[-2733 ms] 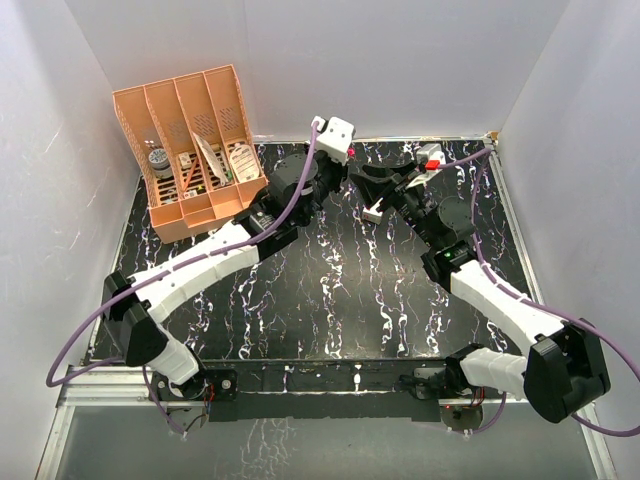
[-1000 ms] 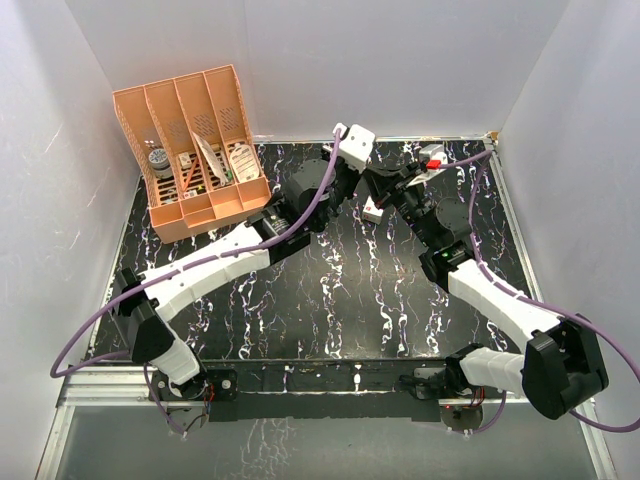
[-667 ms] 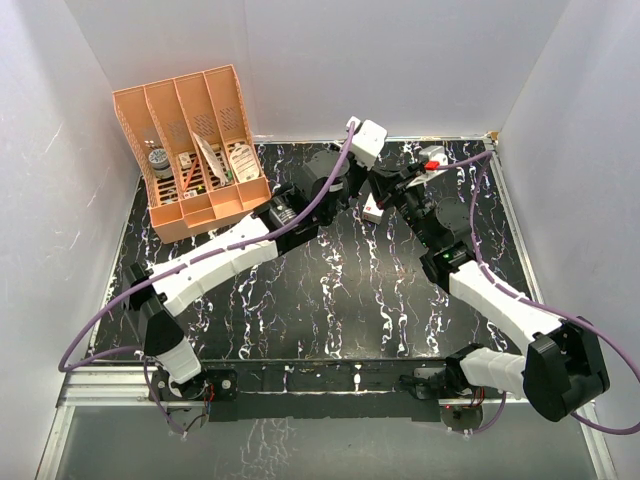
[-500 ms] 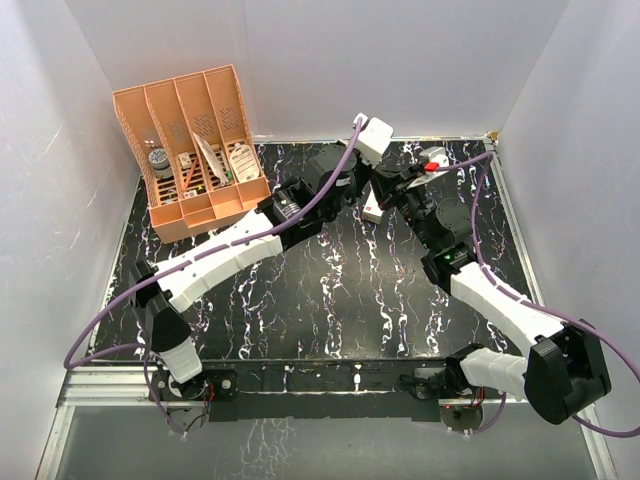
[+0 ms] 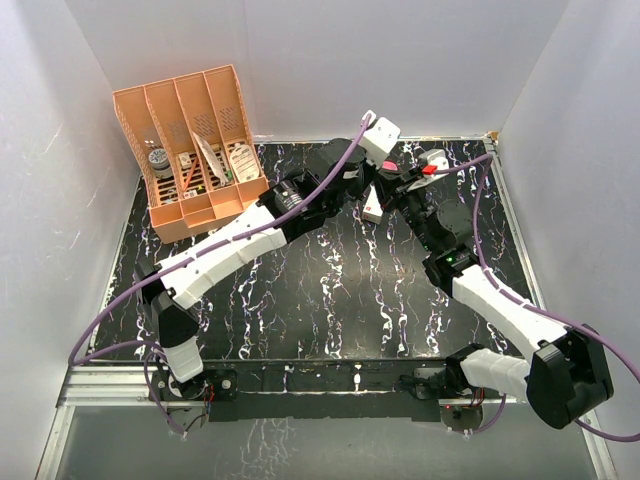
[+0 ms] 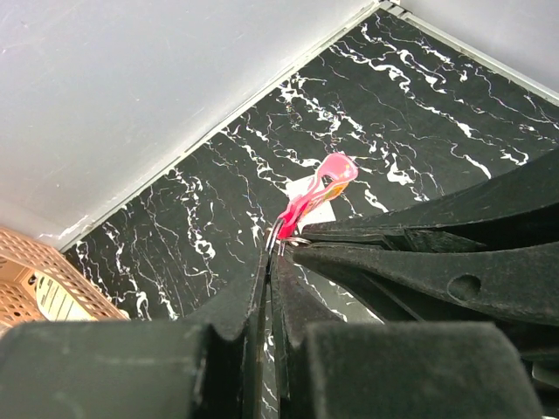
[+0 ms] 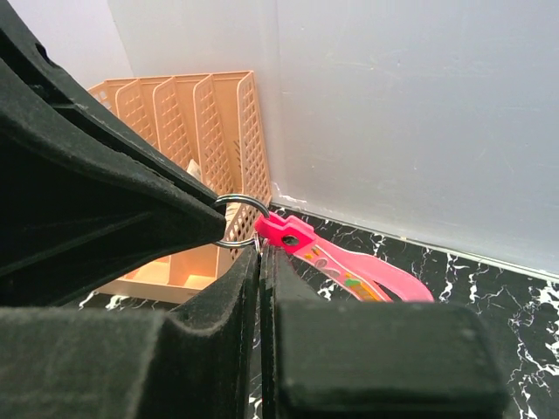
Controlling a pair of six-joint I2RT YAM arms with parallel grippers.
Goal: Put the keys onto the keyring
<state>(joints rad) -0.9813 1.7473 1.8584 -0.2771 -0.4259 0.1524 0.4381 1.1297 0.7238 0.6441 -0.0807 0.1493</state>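
Observation:
In the right wrist view the keyring's magenta-pink strap (image 7: 354, 259) juts right, its round ring (image 7: 240, 223) pinched by my left gripper's black fingers (image 7: 131, 188). My right gripper (image 7: 259, 253) is shut right under the ring, with a sliver of pale metal, seemingly the keys (image 7: 258, 242), between its tips. From the left wrist, my left gripper (image 6: 272, 250) is shut on the ring's wires, the keyring strap (image 6: 316, 188) hanging beyond. My right gripper's fingers (image 6: 393, 262) come in from the right. In the top view the left gripper (image 5: 366, 176) and right gripper (image 5: 382, 184) meet at the back, above the tabletop.
A small white box (image 5: 372, 208) lies on the black marbled table (image 5: 330, 290) just below the meeting grippers. An orange slotted organizer (image 5: 195, 145) with small items stands at the back left. White walls close the back and both sides.
My left arm has swung right and stretched out, carrying the keyring to the right gripper. The right gripper shifted only slightly. The left one stayed shut; the right one has closed.

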